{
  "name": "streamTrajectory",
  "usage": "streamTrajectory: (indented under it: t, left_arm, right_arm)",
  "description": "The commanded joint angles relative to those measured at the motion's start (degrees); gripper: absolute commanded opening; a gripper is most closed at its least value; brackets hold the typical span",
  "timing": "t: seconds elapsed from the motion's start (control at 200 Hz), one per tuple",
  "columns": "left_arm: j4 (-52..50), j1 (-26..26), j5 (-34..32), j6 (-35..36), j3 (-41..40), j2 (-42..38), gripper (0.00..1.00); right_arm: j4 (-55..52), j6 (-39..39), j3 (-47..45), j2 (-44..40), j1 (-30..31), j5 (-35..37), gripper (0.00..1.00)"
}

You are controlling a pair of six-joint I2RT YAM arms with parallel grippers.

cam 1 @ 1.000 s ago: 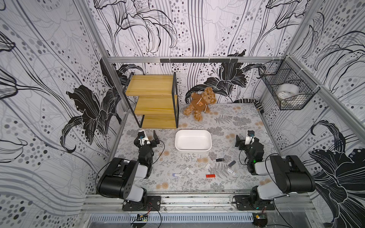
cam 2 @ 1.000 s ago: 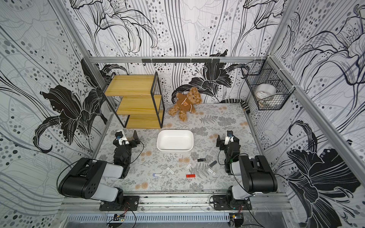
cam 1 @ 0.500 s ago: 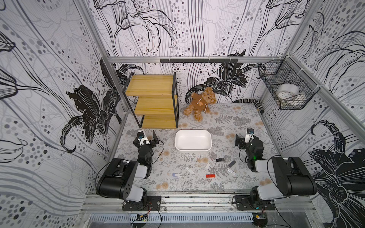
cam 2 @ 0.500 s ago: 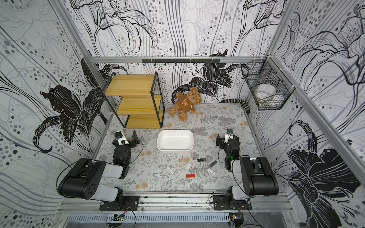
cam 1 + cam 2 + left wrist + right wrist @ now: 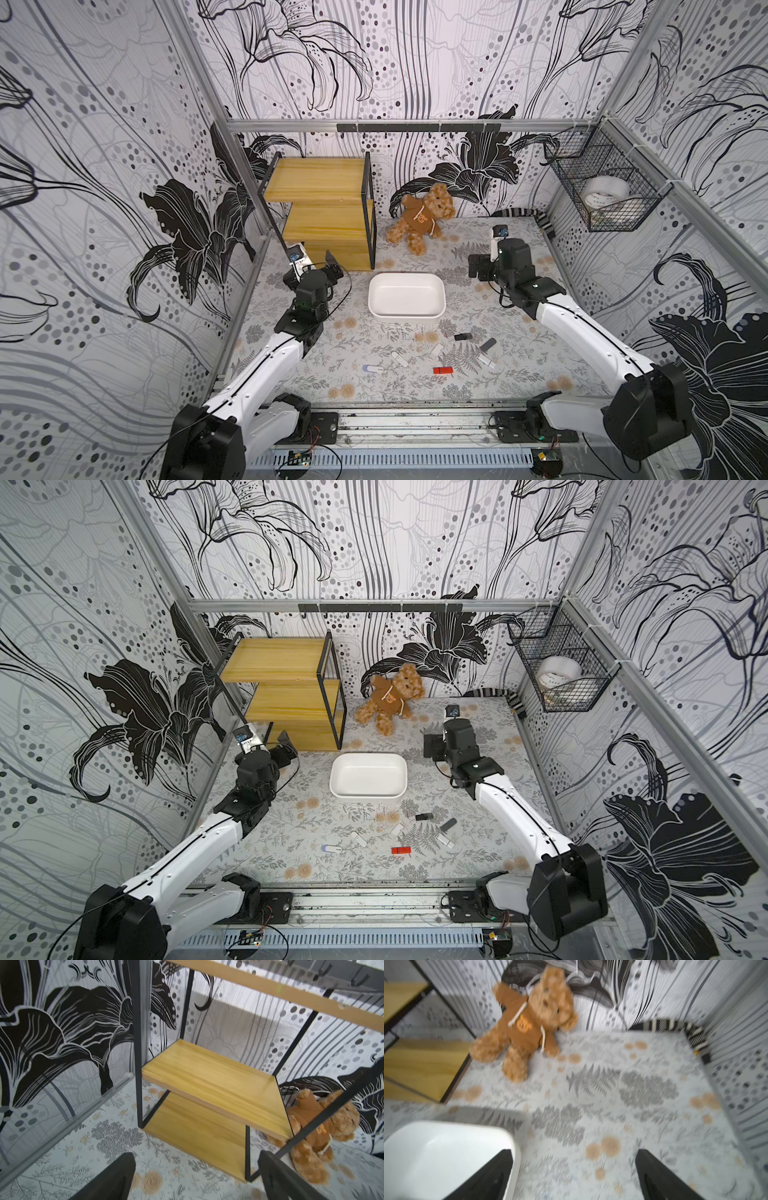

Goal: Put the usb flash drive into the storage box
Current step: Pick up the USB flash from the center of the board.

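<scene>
Usb flash drives lie scattered near the front edge of the surface, outside the white storage box at mid-surface. My left end effector and right end effector both gape wide, holding nothing.

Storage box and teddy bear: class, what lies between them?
Nothing but bare patterned mat separates the storage box from the teddy bear; both top views show it.

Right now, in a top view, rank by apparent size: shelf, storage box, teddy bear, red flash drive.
1. shelf
2. storage box and teddy bear: too alike to rank; the bear lies farther back
3. red flash drive, smallest
</scene>
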Motion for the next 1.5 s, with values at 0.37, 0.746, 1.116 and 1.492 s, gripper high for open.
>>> streamTrajectory:
  t: [0.37,0.746,1.116,1.492]
  left_arm:
    - [-25.6,-13.34,5.03,-9.21,4.11,-1.43,0.98]
    - [-31.12,-22.86,5.7,-15.34,1.27,-3.21,0.98]
    - [-29.6,-29.66,3.99,-16.02,1.35,1.3,0.98]
    - [-29.1,-30.35,5.32,-14.98,0.81,2.03,0.98]
  right_arm:
    - [-25.74,22.34,-9.23,-10.88,7.2,-6.76,0.96]
    - [-23.3,30.44,-15.59,-9.63,7.19,-6.78,0.95]
    - [-18.79,35.87,-19.22,-5.12,7.1,-3.47,0.94]
    - [-15.27,36.66,-21.64,-1.87,3.81,-4.24,0.79]
